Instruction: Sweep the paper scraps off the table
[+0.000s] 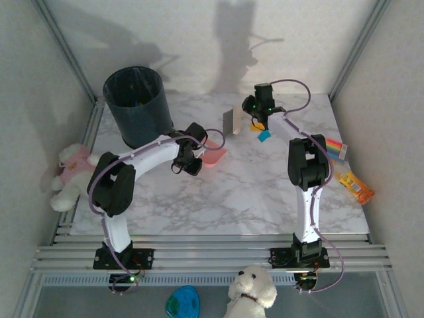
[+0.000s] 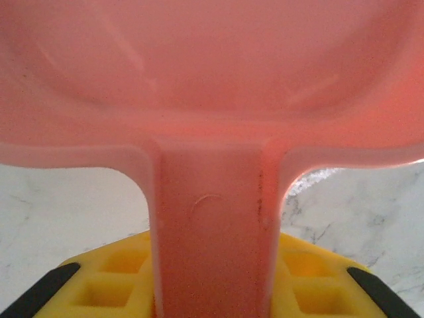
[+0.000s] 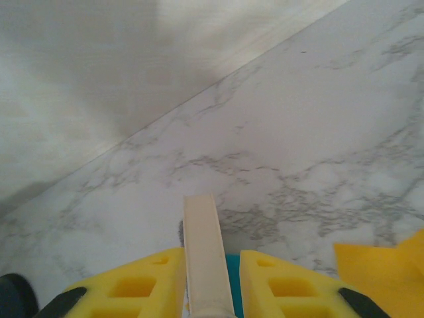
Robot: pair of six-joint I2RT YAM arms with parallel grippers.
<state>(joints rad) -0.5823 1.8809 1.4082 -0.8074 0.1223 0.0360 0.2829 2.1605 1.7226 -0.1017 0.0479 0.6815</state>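
Pink dustpan (image 2: 212, 86) in left end effector (image 2: 211, 288)

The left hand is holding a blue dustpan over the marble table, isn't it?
Not quite. The dustpan is pink, not blue. The left wrist view shows the left hand shut on its pink handle, with the marble table beneath it.

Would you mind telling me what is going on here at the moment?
Two robot arms are clearing the table. The left pincer grips the handle of a pink dustpan, held near the table's middle. The right pincer holds a pale flat tool at the far side, with a teal scrap and an orange scrap beside it.
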